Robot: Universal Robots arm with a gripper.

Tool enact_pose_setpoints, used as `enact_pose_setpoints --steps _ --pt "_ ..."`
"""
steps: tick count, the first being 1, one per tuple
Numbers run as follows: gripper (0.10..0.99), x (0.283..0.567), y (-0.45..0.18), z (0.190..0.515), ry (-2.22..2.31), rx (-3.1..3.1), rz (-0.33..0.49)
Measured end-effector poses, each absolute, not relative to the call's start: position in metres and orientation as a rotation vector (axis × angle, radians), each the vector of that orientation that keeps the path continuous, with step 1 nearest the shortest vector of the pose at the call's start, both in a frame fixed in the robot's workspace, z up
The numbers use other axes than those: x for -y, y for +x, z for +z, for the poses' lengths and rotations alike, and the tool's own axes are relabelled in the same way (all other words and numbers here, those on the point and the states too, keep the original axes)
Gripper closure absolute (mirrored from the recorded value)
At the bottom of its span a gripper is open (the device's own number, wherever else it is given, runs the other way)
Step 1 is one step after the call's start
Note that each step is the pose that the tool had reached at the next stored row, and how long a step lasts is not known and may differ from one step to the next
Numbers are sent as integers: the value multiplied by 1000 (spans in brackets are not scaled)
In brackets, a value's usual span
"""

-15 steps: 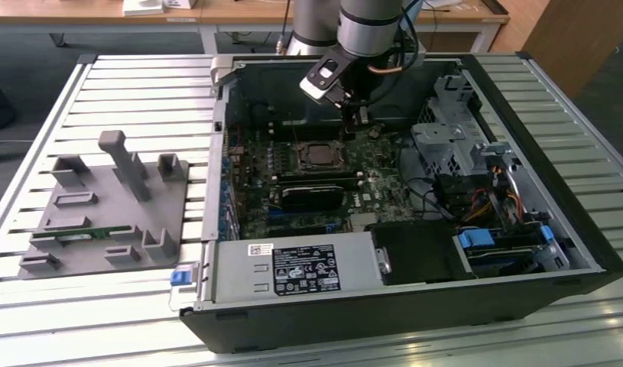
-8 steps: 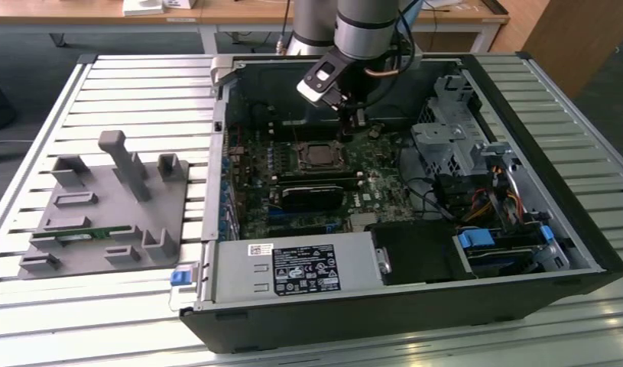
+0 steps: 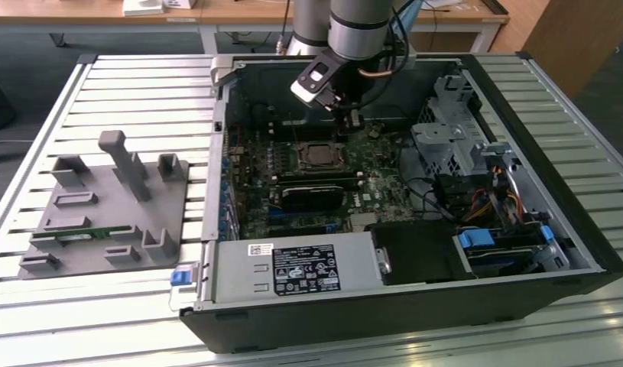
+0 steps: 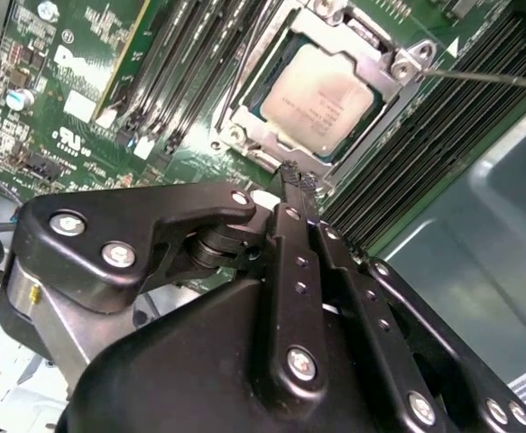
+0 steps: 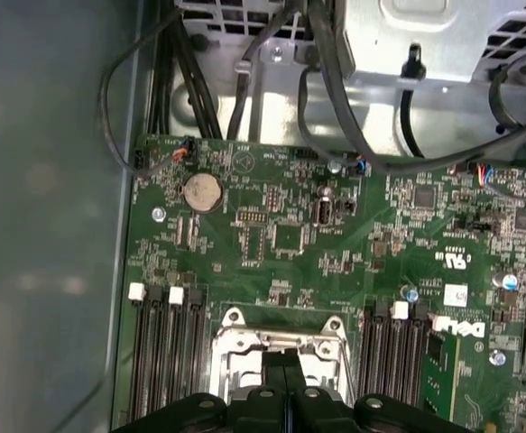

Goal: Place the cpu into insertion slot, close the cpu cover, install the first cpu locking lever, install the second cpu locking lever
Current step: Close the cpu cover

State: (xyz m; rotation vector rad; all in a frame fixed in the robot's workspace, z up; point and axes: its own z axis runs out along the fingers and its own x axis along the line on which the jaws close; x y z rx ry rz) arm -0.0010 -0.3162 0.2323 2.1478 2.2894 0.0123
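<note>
Black and pinched shut, your gripper [image 4: 292, 179] holds nothing; its tips hover right at the cover [image 4: 244, 126]'s edge. Your cpu [image 4: 321, 90] lies flat in that cover's window, on the green board [image 5: 281, 234], between the memory slots [image 4: 443, 135], inside the open case [image 3: 393, 321].

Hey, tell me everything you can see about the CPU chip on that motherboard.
The small flat square cpu with a dull silver-grey metal top lies flat on the green motherboard, with faint print on its face. The thin silver metal cpu cover frame surrounds it and overlaps its edges, leaving its centre exposed. The black gripper, shut, is close to the frame's edge and clear of the chip's top.
</note>
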Motion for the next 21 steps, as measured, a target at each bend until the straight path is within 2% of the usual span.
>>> enact_pose_setpoints --steps 21 --pt "980 316 -31 232 2148 -2289 12"
